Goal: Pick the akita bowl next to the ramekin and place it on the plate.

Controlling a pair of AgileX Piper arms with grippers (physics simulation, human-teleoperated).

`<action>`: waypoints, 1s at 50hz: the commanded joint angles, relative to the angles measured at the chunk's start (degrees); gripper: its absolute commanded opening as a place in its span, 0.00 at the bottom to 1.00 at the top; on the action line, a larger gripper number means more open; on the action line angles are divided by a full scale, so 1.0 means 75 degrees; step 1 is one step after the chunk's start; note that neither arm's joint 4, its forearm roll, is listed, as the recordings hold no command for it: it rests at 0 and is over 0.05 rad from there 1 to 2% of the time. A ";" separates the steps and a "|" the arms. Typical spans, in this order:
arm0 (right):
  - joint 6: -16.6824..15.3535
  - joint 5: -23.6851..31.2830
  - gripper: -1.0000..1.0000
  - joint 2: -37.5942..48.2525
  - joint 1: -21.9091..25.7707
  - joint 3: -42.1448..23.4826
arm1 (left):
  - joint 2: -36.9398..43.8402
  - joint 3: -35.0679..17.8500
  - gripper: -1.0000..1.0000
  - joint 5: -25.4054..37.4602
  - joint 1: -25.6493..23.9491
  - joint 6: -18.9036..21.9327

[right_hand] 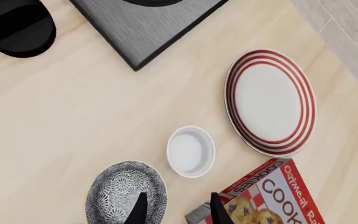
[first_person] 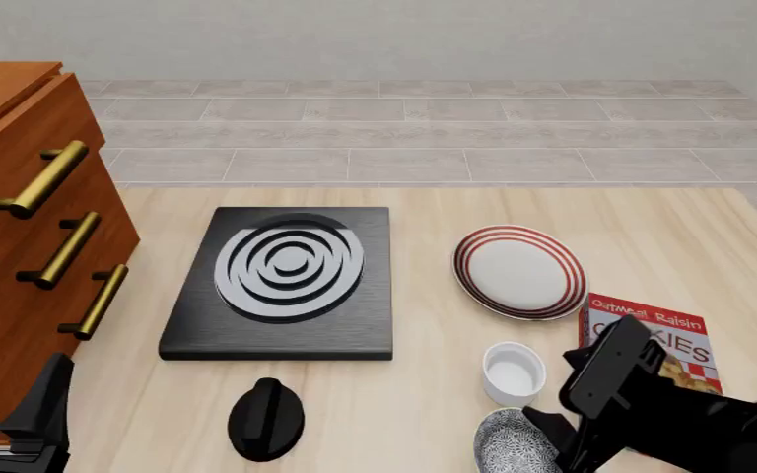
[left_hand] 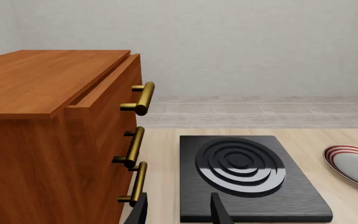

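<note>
The akita bowl [right_hand: 124, 192], speckled grey and white inside, sits on the table beside the white ramekin [right_hand: 191, 151]. In the front view the akita bowl [first_person: 508, 443] lies at the near edge, partly covered by my right gripper [first_person: 552, 434], and the ramekin [first_person: 515, 372] stands just beyond it. The red-ringed plate [first_person: 520, 272] lies farther back, also seen as the plate [right_hand: 270, 102]. My right gripper [right_hand: 177, 211] hangs open above the bowl's edge, holding nothing. My left gripper [first_person: 4, 396] is open near the cabinet, far from the bowl; the same left gripper [left_hand: 177, 212] faces the stove.
A black stove [first_person: 284, 281] with white rings lies left of the plate, with a black knob [first_person: 265, 419] in front of it. A cookie box [first_person: 654, 345] lies right of the ramekin. A wooden cabinet [first_person: 24, 246] with brass handles fills the left side.
</note>
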 commanded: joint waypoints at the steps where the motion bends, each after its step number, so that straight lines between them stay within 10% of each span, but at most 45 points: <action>1: -0.0292 -0.0046 1.00 0.0239 -0.0053 0.0005 | 0.0000 0.0000 1.00 0.0000 0.0000 0.0000; 50: -0.0256 -0.0255 1.00 0.0999 0.0317 0.0042 | 0.0000 0.0000 1.00 0.0000 0.0000 0.0000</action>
